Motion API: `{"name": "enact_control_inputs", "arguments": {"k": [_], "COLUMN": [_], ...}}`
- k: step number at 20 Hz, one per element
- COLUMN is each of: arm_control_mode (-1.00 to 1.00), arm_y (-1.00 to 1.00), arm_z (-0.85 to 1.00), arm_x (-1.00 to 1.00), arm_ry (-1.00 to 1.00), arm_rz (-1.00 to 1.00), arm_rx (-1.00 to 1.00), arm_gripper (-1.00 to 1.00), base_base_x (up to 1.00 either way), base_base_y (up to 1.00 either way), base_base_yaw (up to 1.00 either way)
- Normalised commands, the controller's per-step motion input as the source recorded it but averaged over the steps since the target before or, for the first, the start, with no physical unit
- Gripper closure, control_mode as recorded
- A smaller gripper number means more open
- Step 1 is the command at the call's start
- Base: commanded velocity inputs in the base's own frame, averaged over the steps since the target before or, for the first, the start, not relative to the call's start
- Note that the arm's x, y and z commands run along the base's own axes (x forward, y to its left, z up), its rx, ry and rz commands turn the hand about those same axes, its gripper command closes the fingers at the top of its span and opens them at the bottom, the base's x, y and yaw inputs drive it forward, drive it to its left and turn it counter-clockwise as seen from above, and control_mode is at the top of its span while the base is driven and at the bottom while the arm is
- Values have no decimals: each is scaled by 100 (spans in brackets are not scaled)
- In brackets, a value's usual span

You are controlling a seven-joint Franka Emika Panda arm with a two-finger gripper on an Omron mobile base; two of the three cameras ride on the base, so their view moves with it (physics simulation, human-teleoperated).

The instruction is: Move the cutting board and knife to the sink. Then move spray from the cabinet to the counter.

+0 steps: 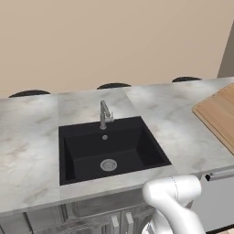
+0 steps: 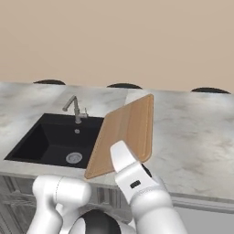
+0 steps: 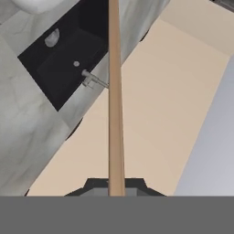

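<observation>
My gripper (image 2: 120,154) is shut on the near edge of the cutting board (image 2: 124,134). The light-brown wooden board is lifted and tilted above the counter (image 2: 196,137), just right of the black sink (image 2: 43,142). In the hand view the cutting board (image 3: 115,91) runs edge-on up from between the fingertips of the gripper (image 3: 116,186), with the sink (image 3: 50,68) off to its left. From the left base, the cutting board (image 1: 220,116) shows at the right edge, beside the sink (image 1: 139,146) set in the marbled counter (image 1: 32,137). The knife and the spray are out of view.
A silver faucet (image 1: 105,114) stands at the sink's back rim. Dark round seat tops (image 1: 113,85) peek over the counter's far edge before a beige wall. A silver bar handle (image 1: 221,175) sits on the base units below the counter's front right.
</observation>
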Motion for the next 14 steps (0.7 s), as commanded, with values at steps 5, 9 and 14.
{"name": "enact_control_inputs", "arguments": {"k": [5, 9, 14], "arm_control_mode": [-100, -100, -100], "arm_y": [17, 50, 54], "arm_z": [-1, 0, 0], "arm_x": [17, 54, 52], "arm_ry": [15, 53, 52], "arm_rz": [0, 2, 3], "arm_rx": [-5, -13, -10], "arm_gripper": [100, 100, 100], "base_base_x": [23, 0, 0], "base_base_y": [25, 0, 0], "base_base_yaw": [0, 0, 0]}}
